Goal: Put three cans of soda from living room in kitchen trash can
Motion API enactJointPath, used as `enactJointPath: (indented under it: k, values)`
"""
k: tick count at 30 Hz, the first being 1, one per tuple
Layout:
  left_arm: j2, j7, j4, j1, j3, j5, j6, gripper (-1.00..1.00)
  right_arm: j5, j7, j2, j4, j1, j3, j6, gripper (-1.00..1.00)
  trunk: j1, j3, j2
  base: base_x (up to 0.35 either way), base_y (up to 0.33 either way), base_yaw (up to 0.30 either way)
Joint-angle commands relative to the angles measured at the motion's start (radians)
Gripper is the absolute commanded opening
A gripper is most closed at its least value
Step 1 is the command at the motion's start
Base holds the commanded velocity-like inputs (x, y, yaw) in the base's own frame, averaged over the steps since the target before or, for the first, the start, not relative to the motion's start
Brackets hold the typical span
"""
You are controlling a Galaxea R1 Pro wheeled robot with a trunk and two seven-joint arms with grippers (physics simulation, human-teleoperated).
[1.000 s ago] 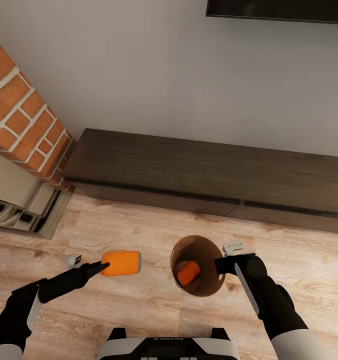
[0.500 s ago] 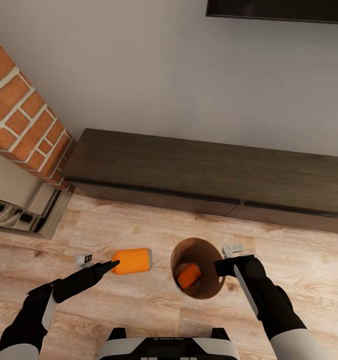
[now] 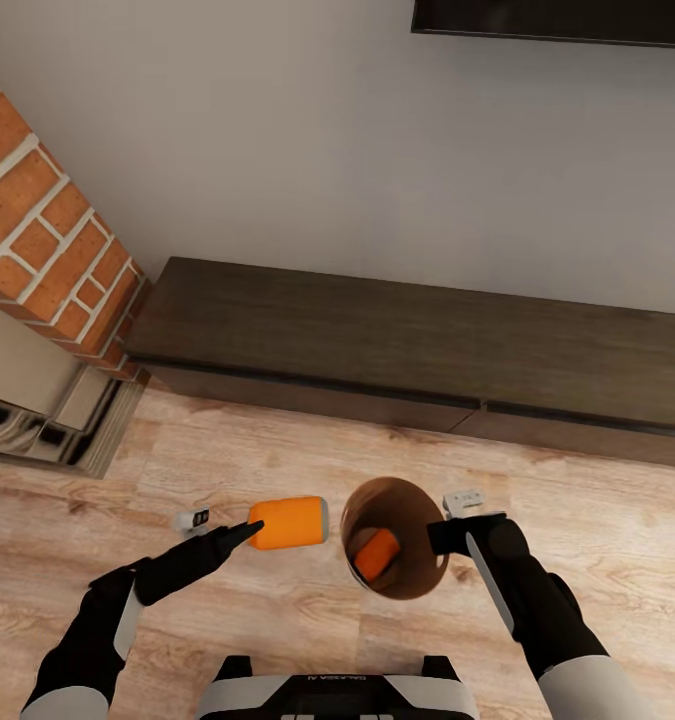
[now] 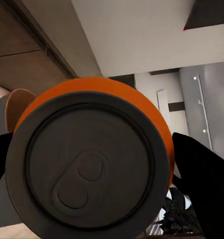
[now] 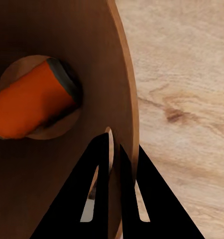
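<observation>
Orange can, held: an orange soda can (image 3: pixel 289 522) lies on its side in the left gripper (image 3: pixel 245 532), lower centre-left of the head view, just left of the bin's mouth; in the left wrist view its grey top (image 4: pixel 87 174) faces the camera with dark fingers (image 4: pixel 201 174) on either side.
Left gripper: clamped on that can.
Copper bin: the tash can (image 3: pixel 417 585) is tilted above the wood plank floor (image 3: pixel 277 450), lower centre of the head view, its mouth turned toward the camera.
Can inside: a second orange can (image 3: pixel 377 555) lies at the bin's bottom, also seen in the right wrist view (image 5: pixel 30 107).
Right gripper: the right gripper (image 3: pixel 439 537) pinches the bin's rim (image 5: pixel 123 99), one finger inside the wall, one outside.
Backdrop: long dark cabinet (image 3: pixel 427 350) across the middle, red brick chimney (image 3: pixel 47 240) at left, black television (image 3: pixel 557 20) at upper right.
</observation>
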State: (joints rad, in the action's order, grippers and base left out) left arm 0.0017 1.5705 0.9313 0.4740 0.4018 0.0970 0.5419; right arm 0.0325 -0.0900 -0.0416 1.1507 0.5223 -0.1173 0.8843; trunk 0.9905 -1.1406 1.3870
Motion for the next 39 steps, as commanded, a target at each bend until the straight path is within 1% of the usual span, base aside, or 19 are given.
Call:
enactJointPath:
  k: [1, 2, 5, 6, 10, 14, 20, 21, 22, 26, 28, 29, 30, 31, 33, 35, 38, 39]
  values:
    - [-0.008, 0.000, 0.000, 0.000, -0.018, 0.000, 0.000, -1.00, -0.023, -0.005, 0.000, -0.009, 0.005, -0.001, -0.007, -1.00, 0.000, 0.000, 0.000, 0.000, 0.000, 0.000]
    - [-0.011, 0.000, 0.000, 0.000, -0.034, 0.000, 0.000, -1.00, -0.022, -0.005, 0.000, -0.014, 0.008, -0.001, -0.011, -1.00, 0.000, 0.000, 0.000, 0.000, 0.000, 0.000]
    - [-0.017, 0.000, 0.000, 0.000, -0.046, 0.000, 0.000, -1.00, -0.022, -0.005, 0.000, -0.017, 0.010, -0.001, -0.014, -1.00, 0.000, 0.000, 0.000, 0.000, 0.000, 0.000]
    - [-0.026, 0.000, 0.001, 0.000, -0.050, 0.000, 0.000, -1.00, -0.022, -0.005, 0.000, -0.018, 0.011, -0.001, -0.015, -1.00, 0.000, 0.000, 0.000, 0.000, 0.000, 0.000]
    - [-0.044, 0.000, 0.001, 0.000, -0.055, -0.001, 0.000, -1.00, -0.022, -0.005, 0.000, -0.019, 0.011, -0.001, -0.016, -1.00, 0.000, 0.000, 0.000, 0.000, 0.000, 0.000]
    - [-0.054, 0.000, 0.001, 0.000, -0.056, -0.001, 0.000, -1.00, -0.022, -0.005, 0.000, -0.031, 0.013, -0.001, -0.017, -1.00, 0.000, 0.000, 0.000, 0.000, 0.000, 0.000]
    - [-0.062, 0.000, 0.001, 0.000, -0.058, -0.001, 0.000, -1.00, -0.022, -0.005, 0.000, -0.051, 0.021, -0.001, -0.020, -1.00, 0.000, 0.000, 0.000, 0.000, 0.000, 0.000]
    - [-0.065, 0.000, 0.001, 0.000, -0.058, -0.001, 0.000, -1.00, -0.022, -0.005, 0.001, -0.051, 0.022, -0.001, -0.021, -1.00, 0.000, 0.000, 0.000, 0.000, 0.000, 0.000]
    - [-0.076, 0.000, 0.001, 0.000, -0.058, -0.001, 0.000, -1.00, -0.022, -0.005, 0.003, -0.056, 0.023, -0.001, -0.021, -1.00, 0.000, 0.000, 0.000, 0.000, 0.000, 0.000]
    - [-0.087, 0.000, 0.001, 0.000, -0.058, -0.002, 0.000, -1.00, -0.022, -0.005, 0.006, -0.073, 0.025, -0.001, -0.023, -1.00, 0.000, 0.000, 0.000, 0.000, 0.000, 0.000]
    - [-0.091, -0.012, 0.001, 0.000, -0.058, -0.002, 0.000, -1.00, -0.022, -0.005, 0.009, -0.078, 0.026, -0.001, -0.023, -1.00, 0.000, 0.000, 0.000, 0.000, 0.000, 0.000]
    - [-0.097, -0.046, 0.000, 0.000, -0.058, -0.002, -0.001, -1.00, -0.022, -0.005, 0.010, -0.080, 0.026, -0.001, -0.024, -1.00, 0.000, 0.000, 0.000, 0.000, 0.000, 0.000]
    - [-0.100, -0.060, 0.000, 0.000, -0.057, -0.002, -0.001, -1.00, -0.022, -0.005, 0.010, -0.081, 0.026, -0.001, -0.024, -1.00, 0.000, 0.000, 0.000, 0.000, 0.000, 0.000]
    - [-0.109, -0.091, 0.000, 0.000, -0.057, -0.002, -0.001, -1.00, -0.022, -0.005, 0.010, -0.082, 0.027, -0.001, -0.024, -1.00, 0.000, 0.000, 0.000, 0.000, 0.000, 0.000]
    - [-0.122, -0.122, 0.000, 0.000, -0.058, -0.002, -0.002, -1.00, -0.022, -0.005, 0.011, -0.082, 0.027, -0.001, -0.024, -1.00, 0.000, 0.000, 0.000, 0.000, 0.000, 0.000]
    - [-0.128, -0.134, -0.001, 0.000, -0.060, -0.002, -0.002, -1.00, -0.022, -0.005, 0.011, -0.083, 0.027, -0.001, -0.024, -1.00, 0.000, 0.000, 0.000, 0.000, 0.000, 0.000]
    - [-0.134, -0.156, -0.001, 0.000, -0.087, -0.003, -0.003, -1.00, -0.022, -0.005, 0.011, -0.083, 0.027, -0.001, -0.024, -1.00, 0.000, 0.000, 0.000, 0.000, 0.000, 0.000]
    - [-0.136, -0.172, -0.001, 0.000, -0.108, -0.003, -0.004, -1.00, -0.022, -0.005, 0.011, -0.083, 0.027, -0.001, -0.024, -1.00, 0.000, 0.000, 0.000, 0.000, 0.000, 0.000]
